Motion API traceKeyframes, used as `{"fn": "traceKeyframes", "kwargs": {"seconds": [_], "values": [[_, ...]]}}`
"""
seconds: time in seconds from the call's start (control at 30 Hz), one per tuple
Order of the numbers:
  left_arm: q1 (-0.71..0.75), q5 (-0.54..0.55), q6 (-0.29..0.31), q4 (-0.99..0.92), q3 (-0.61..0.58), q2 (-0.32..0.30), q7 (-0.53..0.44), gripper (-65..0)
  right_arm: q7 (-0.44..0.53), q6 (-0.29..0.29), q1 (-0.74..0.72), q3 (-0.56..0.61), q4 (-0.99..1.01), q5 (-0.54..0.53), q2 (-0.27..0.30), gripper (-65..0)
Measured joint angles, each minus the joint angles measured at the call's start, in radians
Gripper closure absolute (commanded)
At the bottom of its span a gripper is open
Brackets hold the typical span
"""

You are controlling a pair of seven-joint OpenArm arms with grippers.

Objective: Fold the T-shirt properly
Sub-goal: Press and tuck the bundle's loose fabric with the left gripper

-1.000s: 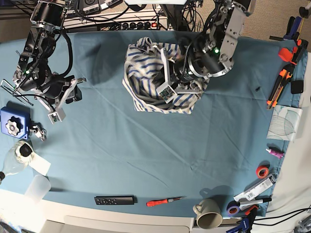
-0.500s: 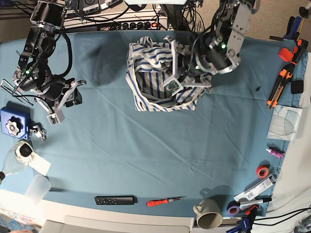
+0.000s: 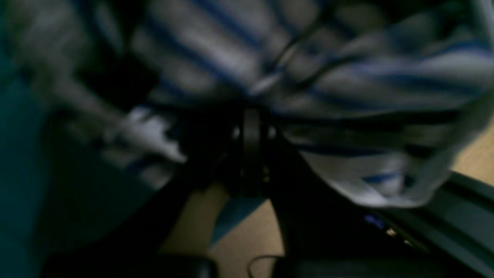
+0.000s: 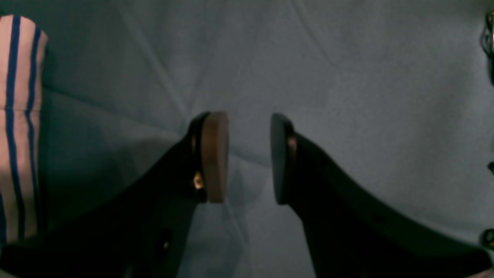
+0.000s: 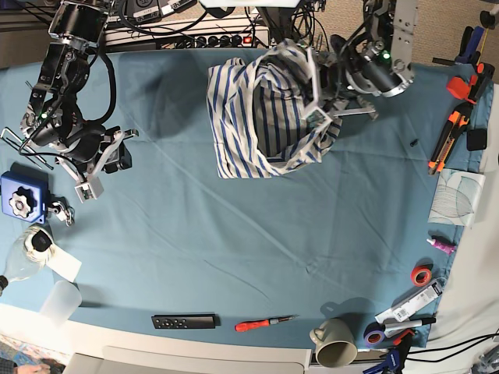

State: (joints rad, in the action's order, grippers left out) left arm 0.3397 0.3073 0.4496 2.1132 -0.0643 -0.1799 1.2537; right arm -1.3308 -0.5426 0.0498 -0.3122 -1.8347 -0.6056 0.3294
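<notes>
The T-shirt [image 5: 261, 117], white with thin blue stripes, hangs bunched at the back middle of the blue table cloth [image 5: 234, 234]. Its upper right part is lifted off the table. My left gripper [image 5: 316, 103] is shut on a fold of it at the shirt's right side. In the blurred left wrist view the striped T-shirt [image 3: 347, 100] drapes over the dark shut left gripper [image 3: 251, 133]. My right gripper [image 5: 109, 160] hovers over bare cloth at the far left, well apart from the shirt. In its wrist view the right gripper [image 4: 247, 154] is open and empty, with a strip of the T-shirt [image 4: 17, 116] at the left edge.
A black remote [image 5: 183, 321], a red screwdriver [image 5: 263, 322] and a mug [image 5: 334, 348] lie near the front edge. Tape rolls [image 5: 422, 274] and hand tools [image 5: 456, 125] line the right edge. A blue box [image 5: 19, 199] and a plastic cup [image 5: 61, 302] sit at the left.
My left arm has swung toward the back right with the shirt in its grip, pulling the cloth along and stretching it taller. The right arm has stayed put.
</notes>
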Motion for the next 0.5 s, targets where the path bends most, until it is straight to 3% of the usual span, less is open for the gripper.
{"fn": "traceKeyframes", "kwargs": {"seconds": [0.1, 0.3, 0.5], "values": [[-0.002, 0.004, -0.022, 0.0, 0.049, 0.002, 0.003, 0.0, 0.0, 0.0, 0.0, 0.0, 0.0, 0.0, 0.0, -19.1], [-0.002, -0.001, -0.127, 0.071, 0.147, 0.002, -0.032, 0.0, 0.0, 0.0, 0.0, 0.0, 0.0, 0.0, 0.0, -19.1], [0.006, 0.133, -0.115, 0.228, 0.171, 0.002, -0.13, 0.0, 0.0, 0.0, 0.0, 0.0, 0.0, -0.001, 0.0, -19.1]]}}
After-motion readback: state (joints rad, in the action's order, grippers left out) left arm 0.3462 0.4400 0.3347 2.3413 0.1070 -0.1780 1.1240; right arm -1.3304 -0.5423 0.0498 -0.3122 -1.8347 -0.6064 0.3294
